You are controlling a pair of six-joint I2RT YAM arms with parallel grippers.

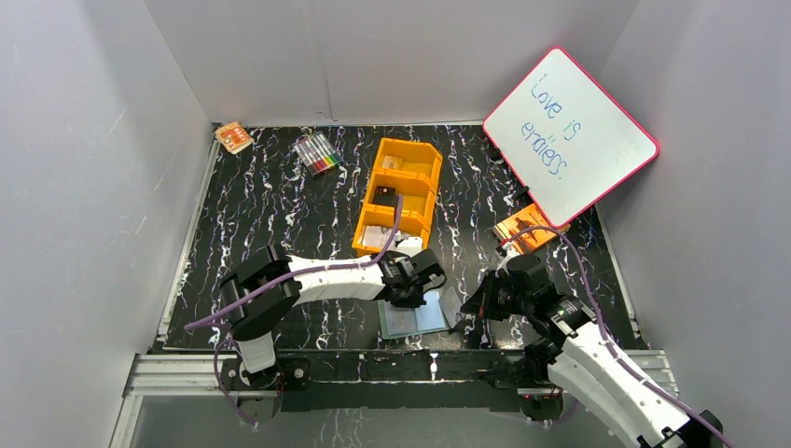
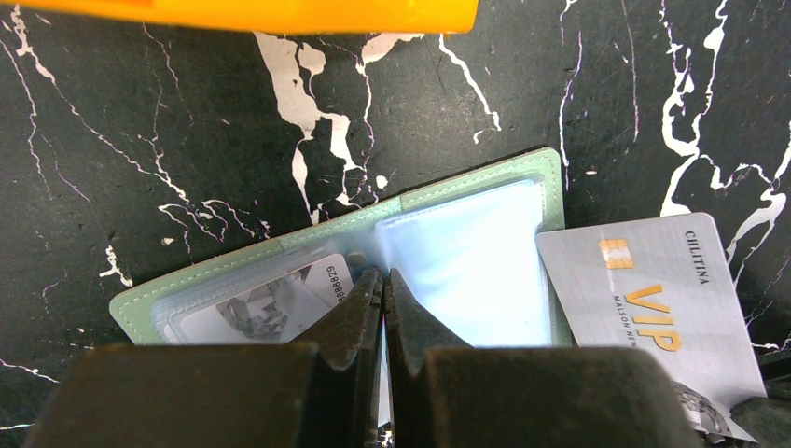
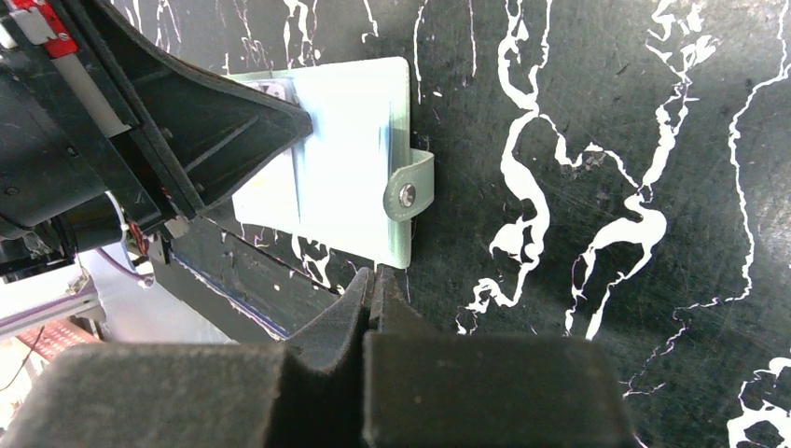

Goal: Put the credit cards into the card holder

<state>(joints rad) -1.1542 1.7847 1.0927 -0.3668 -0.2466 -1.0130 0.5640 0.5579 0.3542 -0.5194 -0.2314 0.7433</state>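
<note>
Card holder (image 1: 420,320) open on black white-veined tabletop (image 1: 280,210), grey walls (image 1: 93,187) around

Left gripper (image 2: 383,278) closed, tips on the centre fold of the open card holder (image 2: 466,252). One credit card (image 2: 270,303) sits in its left clear pocket. VIP card (image 2: 653,299) is held up in the right gripper, beside the holder's right edge; orange tray (image 2: 261,14) rim along the top.

Left arm (image 1: 326,273) and right arm (image 1: 611,369): white shells, black joints, purple cables (image 1: 398,219); left gripper (image 2: 384,280) matte black.
</note>
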